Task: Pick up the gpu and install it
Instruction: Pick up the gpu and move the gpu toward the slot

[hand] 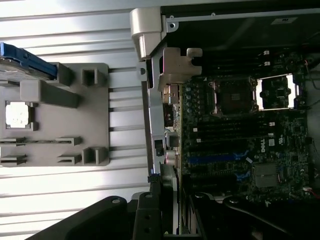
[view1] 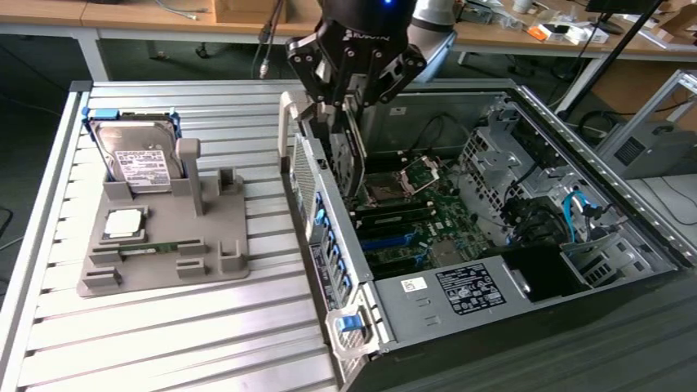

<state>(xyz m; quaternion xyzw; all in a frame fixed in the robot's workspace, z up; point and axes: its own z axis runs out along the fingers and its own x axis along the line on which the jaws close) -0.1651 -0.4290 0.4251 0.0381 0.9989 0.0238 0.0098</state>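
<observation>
The gpu hangs edge-down as a thin dark card, with my gripper shut on its upper edge. It is inside the open computer case, close to the rear wall at the exterior view's left, just above the motherboard. In the wrist view the gpu is seen edge-on, running out from between the black fingers toward the rear slot openings. The blue expansion slots lie just beside it. Whether its lower edge touches a slot is hidden.
A grey holder on the slatted table holds a silver hard drive, a processor chip and a green memory stick. Inside the case are the open processor socket, cables and a drive cage.
</observation>
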